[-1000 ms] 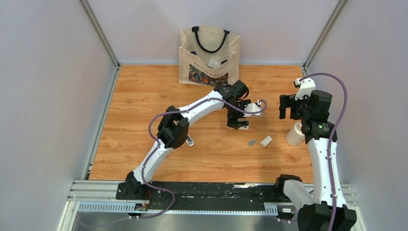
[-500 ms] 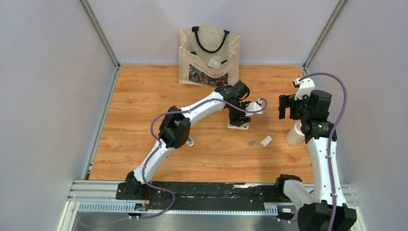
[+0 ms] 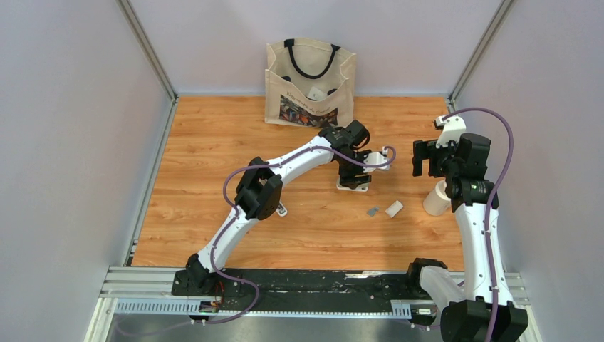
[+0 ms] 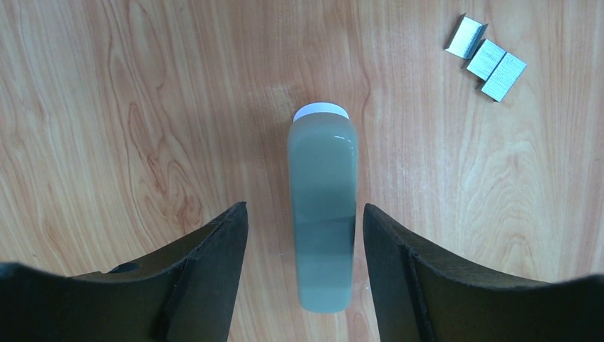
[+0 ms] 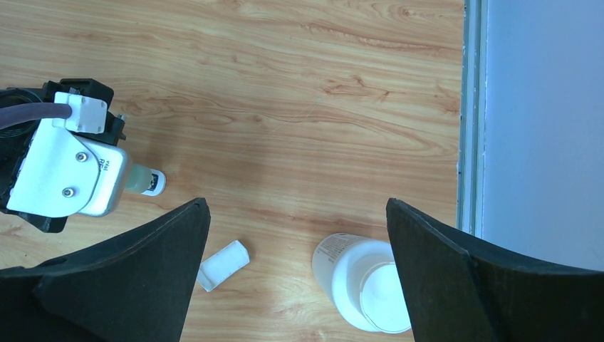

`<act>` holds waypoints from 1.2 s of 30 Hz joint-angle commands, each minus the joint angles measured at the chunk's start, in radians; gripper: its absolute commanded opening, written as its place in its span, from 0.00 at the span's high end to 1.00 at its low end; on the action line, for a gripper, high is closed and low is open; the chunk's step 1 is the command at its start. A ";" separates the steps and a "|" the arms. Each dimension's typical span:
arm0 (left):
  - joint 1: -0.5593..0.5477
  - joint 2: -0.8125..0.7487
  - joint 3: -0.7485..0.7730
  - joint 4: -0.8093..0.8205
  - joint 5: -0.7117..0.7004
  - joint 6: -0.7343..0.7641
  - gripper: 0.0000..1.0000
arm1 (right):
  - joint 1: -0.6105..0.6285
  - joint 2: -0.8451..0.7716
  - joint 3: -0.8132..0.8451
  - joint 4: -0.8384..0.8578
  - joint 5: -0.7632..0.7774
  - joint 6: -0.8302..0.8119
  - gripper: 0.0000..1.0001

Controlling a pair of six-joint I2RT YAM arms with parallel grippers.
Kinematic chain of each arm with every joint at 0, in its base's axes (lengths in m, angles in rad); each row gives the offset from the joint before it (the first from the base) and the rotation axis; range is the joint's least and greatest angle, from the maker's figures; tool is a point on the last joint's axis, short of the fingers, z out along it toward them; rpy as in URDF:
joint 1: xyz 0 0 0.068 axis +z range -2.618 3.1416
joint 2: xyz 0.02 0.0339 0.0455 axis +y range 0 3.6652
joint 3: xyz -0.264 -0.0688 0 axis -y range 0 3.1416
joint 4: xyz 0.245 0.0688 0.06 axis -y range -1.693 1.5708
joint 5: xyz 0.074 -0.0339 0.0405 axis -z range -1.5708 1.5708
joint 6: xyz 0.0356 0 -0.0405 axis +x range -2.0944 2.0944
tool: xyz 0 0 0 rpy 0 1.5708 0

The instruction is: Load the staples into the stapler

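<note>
The left pincer (image 4: pixel 305 208) hangs low over the grey-green stapler (image 4: pixel 322 214), which lies flat on the wooden table (image 4: pixel 107 107). Its two black fingers (image 4: pixel 214 271) stand one on each side of the stapler. They are partly open. There is bare wood between one finger and the stapler, and a thin line of wood on the other side too, so the pincer has no hold of it. The staples (image 4: pixel 486 57) lie on the table as three short grey bits close together, a little way off from the stapler's white end. Seen from above, a small white block (image 3: pixel 394 208) lies just beside them. The right pincer (image 5: pixel 297 206) is up in the air, wide open, with nothing in it. A white pot (image 5: pixel 367 288) stands on the table under it. A cloth bag (image 3: pixel 310 78) stands at the back of the table
</note>
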 commanded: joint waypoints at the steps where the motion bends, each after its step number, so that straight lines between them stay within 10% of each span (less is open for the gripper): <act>1: -0.016 0.009 0.051 -0.016 0.004 0.023 0.32 | -0.003 -0.011 -0.009 0.044 -0.013 0.005 0.00; 21: -0.042 0.044 0.089 -0.076 -0.055 0.060 0.37 | -0.003 -0.014 -0.012 0.044 -0.013 0.000 0.00; 36: -0.037 -0.039 0.020 -0.024 -0.039 0.006 0.95 | -0.004 -0.017 -0.020 0.044 -0.042 -0.015 0.00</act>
